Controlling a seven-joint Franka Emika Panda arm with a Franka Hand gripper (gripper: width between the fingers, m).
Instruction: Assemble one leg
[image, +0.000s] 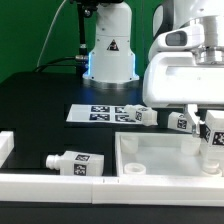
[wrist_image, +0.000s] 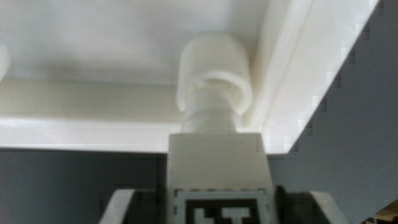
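Observation:
My gripper (image: 211, 122) is shut on a leg (image: 209, 150), a white stubby peg with a square tag, and holds it upright at the right inner corner of the white tray-like tabletop (image: 150, 150). In the wrist view the leg (wrist_image: 221, 150) sits between my two fingers (wrist_image: 135, 205), with its narrow end against a round post in the tabletop's corner (wrist_image: 285, 60). Whether it is seated there I cannot tell. Another leg (image: 75, 161) lies on its side at the exterior view's left. Two more legs (image: 141, 115) (image: 180, 122) lie behind the tabletop.
The marker board (image: 92, 113) lies on the black table in front of the arm's base (image: 108, 55). A white wall (image: 50, 185) runs along the front edge, with a raised end (image: 5, 148) at the exterior view's left.

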